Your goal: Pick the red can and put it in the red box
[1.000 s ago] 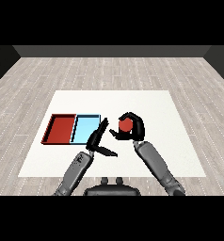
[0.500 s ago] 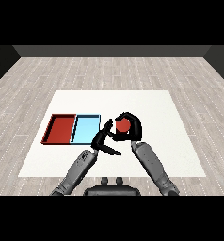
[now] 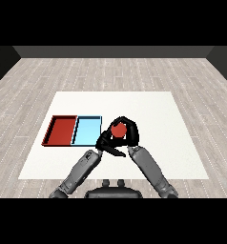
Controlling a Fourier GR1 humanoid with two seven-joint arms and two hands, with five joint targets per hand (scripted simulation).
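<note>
Head view shows you the right hand [image 3: 129, 135] curled round the red can [image 3: 118, 129], with dark fingers arching over its top and down its far side, so the can is gripped and sits just right of the light blue tray [image 3: 86, 131], near the front middle of the white surface [image 3: 182, 143]. Compare this with a second ago: the right hand and can have shifted left, toward the trays, and the left hand [image 3: 106, 144] has swung in from beside the light blue tray to lie close under the right hand, almost touching it. Its fingers look fairly straight and hold nothing, though the two dark hands overlap and you cannot separate them cleanly. Whether the can is off the surface cannot be told from this angle. For the task this reads as the carry under way: the grasp is made, and the can still has to cross the whole light blue tray to reach the red tray [image 3: 62, 130], which lies empty on the far left. Watch that the left hand does not crowd the path. No brand, label or writing can be read on the can or trays.
</note>
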